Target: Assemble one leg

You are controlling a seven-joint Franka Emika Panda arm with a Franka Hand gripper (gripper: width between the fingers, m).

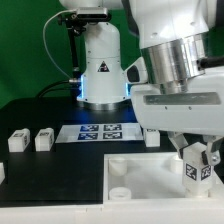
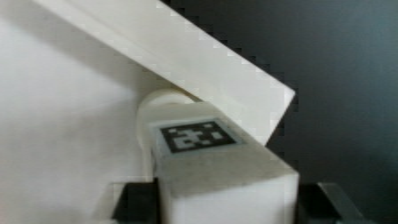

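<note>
My gripper (image 1: 196,158) is shut on the leg (image 1: 197,167), a small white block with a black-and-white tag facing the camera. I hold it over the right side of the large flat white plate (image 1: 150,185) at the front. In the wrist view the leg (image 2: 199,150) sits between my two dark fingers (image 2: 135,203), its far end next to the plate's raised rim (image 2: 205,65). The gripper (image 2: 231,208) closes on its sides. I cannot tell whether the leg's tip touches the plate.
Two more white legs (image 1: 17,140) (image 1: 43,140) lie on the black table at the exterior view's left, and another (image 1: 150,137) beside the marker board (image 1: 100,131). The robot base (image 1: 100,70) rises behind. A round socket (image 1: 118,192) shows in the plate.
</note>
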